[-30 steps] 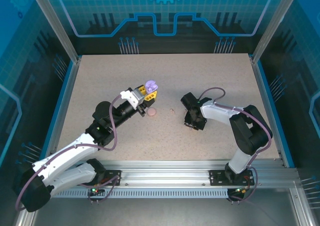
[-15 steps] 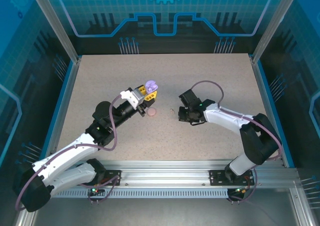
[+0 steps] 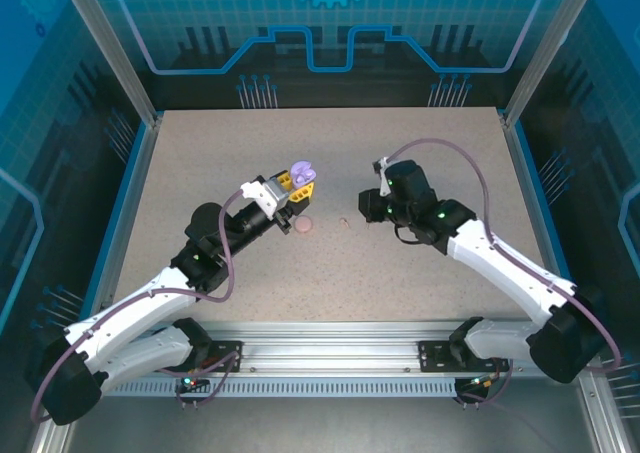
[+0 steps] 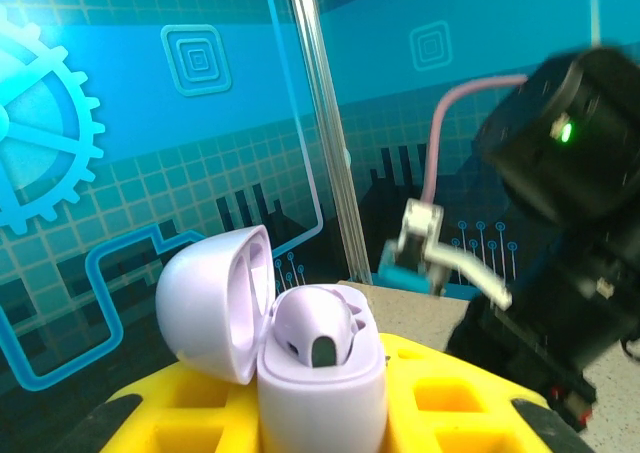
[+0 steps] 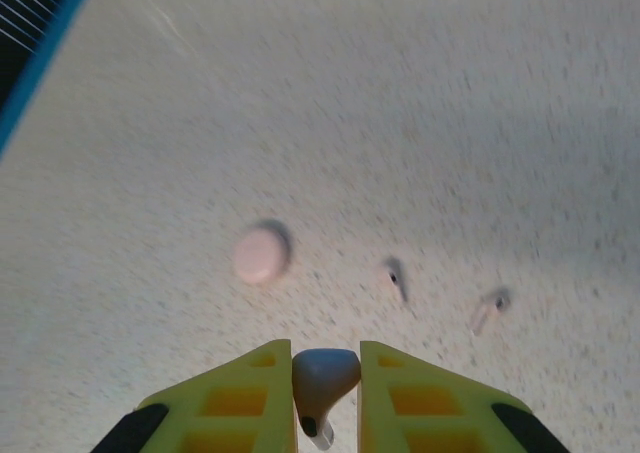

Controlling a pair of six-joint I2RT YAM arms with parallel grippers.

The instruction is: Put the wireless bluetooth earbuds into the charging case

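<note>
While your left gripper (image 3: 296,185) clamps the open lilac case (image 4: 322,398), one bud (image 4: 312,345) seated inside, your right gripper (image 5: 326,358) pinches a small pale-purple stemmed earbud (image 5: 324,375).

The purple charging case (image 4: 322,388) is standing open at the lower centre of the left wrist view, with its lid tipping left and one purple earbud (image 4: 312,335) sitting inside. A second purple earbud (image 5: 322,376) is sitting pinched between yellow fingers (image 5: 245,398) at the bottom of the right wrist view. On the table (image 5: 420,103), mid-frame, a closed pink case (image 5: 260,255) is lying left of one pale pink earbud (image 5: 395,276) and another pale pink earbud (image 5: 489,311).
</note>
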